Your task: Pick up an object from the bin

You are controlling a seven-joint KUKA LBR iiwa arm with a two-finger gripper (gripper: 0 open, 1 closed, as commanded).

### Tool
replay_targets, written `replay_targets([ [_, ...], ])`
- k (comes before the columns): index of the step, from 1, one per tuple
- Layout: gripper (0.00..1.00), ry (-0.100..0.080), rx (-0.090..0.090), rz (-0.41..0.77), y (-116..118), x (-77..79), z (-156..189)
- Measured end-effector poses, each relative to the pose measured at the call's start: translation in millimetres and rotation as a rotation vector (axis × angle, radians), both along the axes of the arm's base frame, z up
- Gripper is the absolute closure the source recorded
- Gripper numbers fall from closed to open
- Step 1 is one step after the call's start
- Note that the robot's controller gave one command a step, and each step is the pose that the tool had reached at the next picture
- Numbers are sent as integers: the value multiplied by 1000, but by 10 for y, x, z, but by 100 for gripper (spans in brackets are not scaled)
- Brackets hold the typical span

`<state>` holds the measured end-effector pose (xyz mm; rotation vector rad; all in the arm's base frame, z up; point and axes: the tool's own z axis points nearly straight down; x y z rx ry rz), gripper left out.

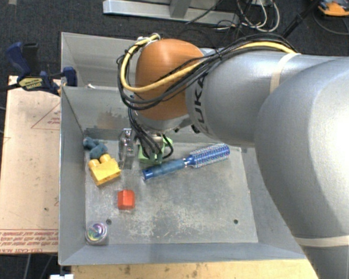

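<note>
Yellow block (104, 170) near the bin's (72, 158) left wall, gripper (126, 153) just right of it, opening cannot be told, blue brush (188, 161) further right, open floor front right.

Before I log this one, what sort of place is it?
Probably a robotics lab's grasping test cell: a KUKA arm hangs over a grey metal bin holding unrelated odds, a yellow block, red cube and blue brush, with cables on dark carpet behind.

Black brand letters, legible as "KU", run down the silver arm (242, 105) just right of its orange cover (161, 75)
</note>
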<state>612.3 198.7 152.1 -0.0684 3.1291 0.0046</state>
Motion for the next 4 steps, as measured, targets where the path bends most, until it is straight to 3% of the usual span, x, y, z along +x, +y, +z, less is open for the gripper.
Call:
replay_targets([
  [1,0,9,-1,0,1,-25,-45],
  [2,0,14,-1,-69,270,196,-871],
  [3,100,10,-1,-70,267,210,-821],
  [4,100,0,-1,177,209,113,956],
])
